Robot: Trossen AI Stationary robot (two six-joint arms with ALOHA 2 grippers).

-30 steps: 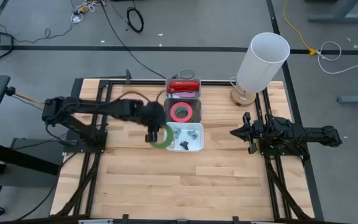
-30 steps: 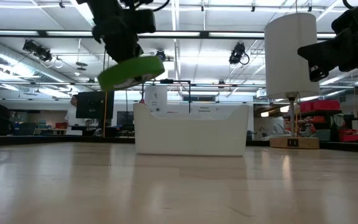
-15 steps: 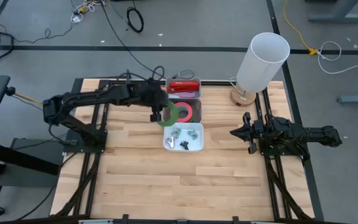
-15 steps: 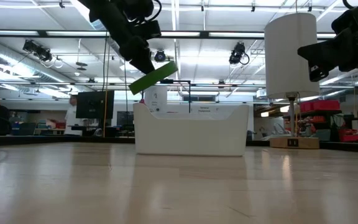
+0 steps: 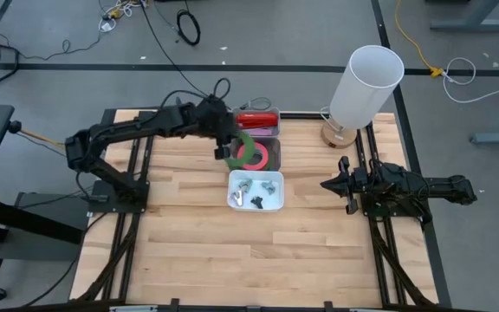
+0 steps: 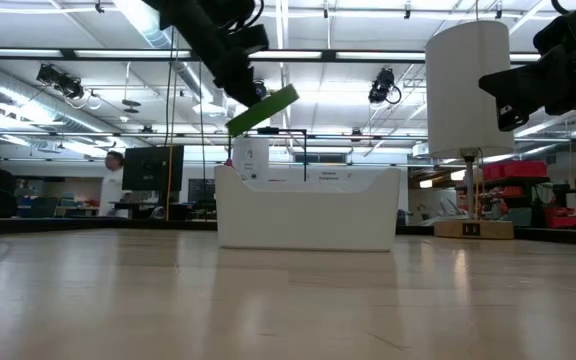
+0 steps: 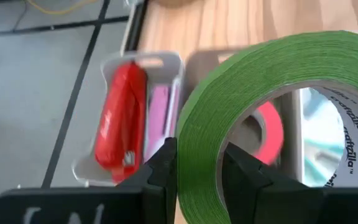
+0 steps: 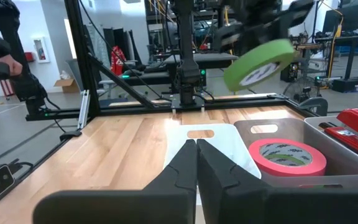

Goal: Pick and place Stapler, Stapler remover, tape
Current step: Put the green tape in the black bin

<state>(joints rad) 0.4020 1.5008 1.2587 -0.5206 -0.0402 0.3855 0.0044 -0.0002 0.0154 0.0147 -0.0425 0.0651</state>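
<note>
The left gripper [image 5: 226, 143], just above centre in the high view, is clamped on the green tape [image 5: 236, 148] over the middle bin [image 5: 274, 152] holding a pink tape roll [image 5: 256, 156], while the right gripper [image 5: 340, 184] waits at right with its fingers together. In the low view the green tape [image 6: 262, 110] hangs tilted above the white bins [image 6: 308, 208], upper centre. The left wrist view shows the red stapler [image 7: 119, 123] at left in its bin, and the right wrist view shows the green tape [image 8: 258, 62] raised at upper right.
</note>
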